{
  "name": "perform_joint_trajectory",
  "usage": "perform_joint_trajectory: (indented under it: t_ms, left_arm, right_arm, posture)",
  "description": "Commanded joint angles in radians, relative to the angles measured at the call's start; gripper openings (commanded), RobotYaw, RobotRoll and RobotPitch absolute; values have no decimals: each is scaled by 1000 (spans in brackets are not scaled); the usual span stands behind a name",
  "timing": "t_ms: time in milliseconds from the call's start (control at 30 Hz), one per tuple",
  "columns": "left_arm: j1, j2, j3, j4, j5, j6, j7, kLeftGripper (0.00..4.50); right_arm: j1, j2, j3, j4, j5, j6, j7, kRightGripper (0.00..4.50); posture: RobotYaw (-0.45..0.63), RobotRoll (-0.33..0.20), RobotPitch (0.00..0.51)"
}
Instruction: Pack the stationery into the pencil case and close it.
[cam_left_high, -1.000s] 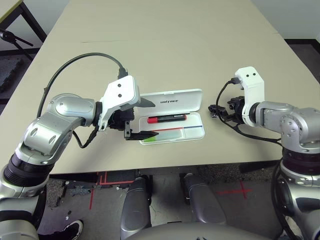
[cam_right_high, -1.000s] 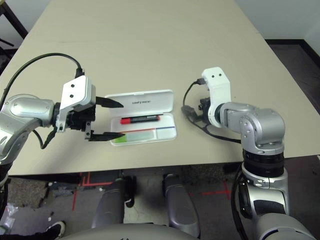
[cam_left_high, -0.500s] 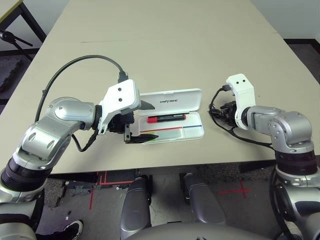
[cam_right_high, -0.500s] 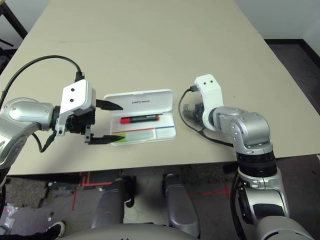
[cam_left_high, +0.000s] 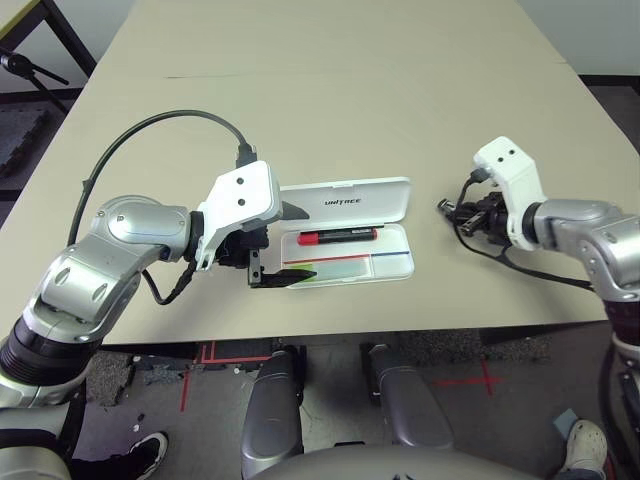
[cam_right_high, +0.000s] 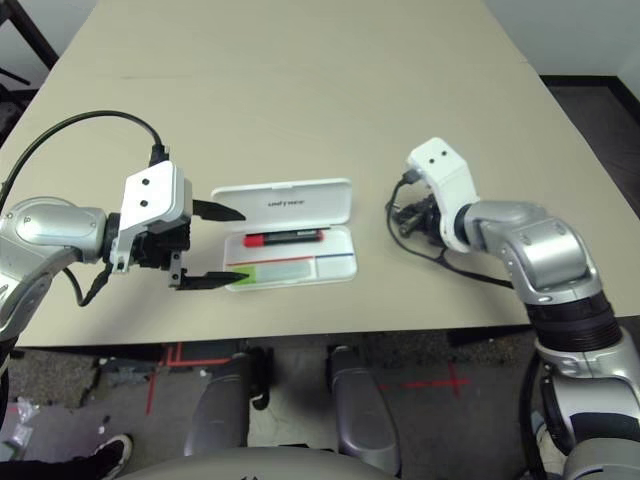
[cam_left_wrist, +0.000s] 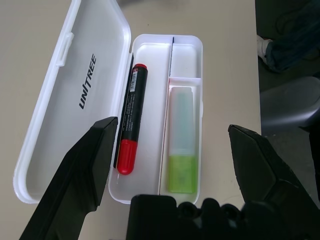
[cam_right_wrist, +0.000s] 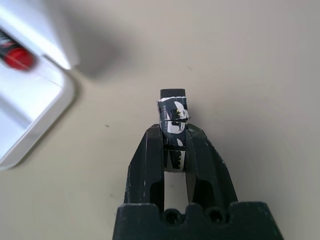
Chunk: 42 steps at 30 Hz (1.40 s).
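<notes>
The white pencil case (cam_left_high: 392, 268) lies open near the table's front edge, its lid (cam_left_high: 345, 199) folded back flat. In its tray are the red marker with a black end (cam_left_high: 337, 237) and the pale green-and-white bar (cam_left_high: 335, 267), also seen as marker (cam_left_wrist: 131, 120) and bar (cam_left_wrist: 182, 140). My left gripper (cam_left_high: 300, 242) is open at the case's left end, one finger by the lid, the other by the tray's front edge. To the right of the case, my right gripper (cam_right_wrist: 175, 132) is shut on the small black-and-white eraser (cam_right_wrist: 173, 112), and stands apart from the case (cam_left_high: 450, 208).
The beige table (cam_left_high: 330, 90) stretches far behind the case. Its front edge runs just below the tray. A black cable loops from my left wrist (cam_left_high: 150, 140), and another (cam_left_high: 520, 268) hangs from my right wrist. Black stand legs (cam_left_high: 30, 65) are on the floor at far left.
My right gripper has shut on the eraser and shifted a little to the right, away from the case. The left gripper stays open at the case's left end.
</notes>
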Motion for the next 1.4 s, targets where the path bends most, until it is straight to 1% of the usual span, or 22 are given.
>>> perform_joint_trajectory:
  t_ms: [33, 167, 333, 400, 533, 767, 1033, 1367, 1400]
  left_arm:
    - [3, 13, -13, 2, 6, -8, -7, 4500]
    - [8, 18, -15, 2, 12, -11, -4, 4500]
    - [10, 19, -15, 3, 14, -13, -3, 4500]
    - [11, 19, -15, 5, 17, -15, -3, 4500]
    - [12, 18, -19, 8, 23, -18, -2, 4500]
    - [12, 17, -26, 10, 39, -23, 1, 4500]
    - [20, 18, -22, 5, 46, -20, 5, 4500]
    - [20, 18, -21, 6, 52, -18, 9, 4500]
    - [20, 18, -21, 6, 53, -18, 9, 4500]
  right_arm:
    - [0, -39, 17, 21, 4, -156, 164, 309]
    - [4, -71, 12, 10, 26, -257, 318, 309]
    - [-5, -86, 28, -21, 23, -314, 434, 309]
    - [-12, -78, 37, -42, 21, -329, 458, 309]
    - [-21, -48, 71, -67, 3, -363, 475, 309]
    - [-23, -12, 145, -56, -55, -427, 495, 309]
    - [-12, 41, 191, -34, -85, -452, 505, 309]
    - [-8, 59, 227, -18, -165, -497, 495, 309]
    - [-10, 63, 227, -15, -173, -500, 487, 659]
  posture:
    - [-97, 0, 216]
    - [-94, 0, 213]
    - [-92, 0, 210]
    - [-93, 0, 207]
    - [-92, 0, 205]
    - [-84, 0, 201]
    - [-75, 0, 200]
    - [-76, 0, 197]
    - [-76, 0, 197]
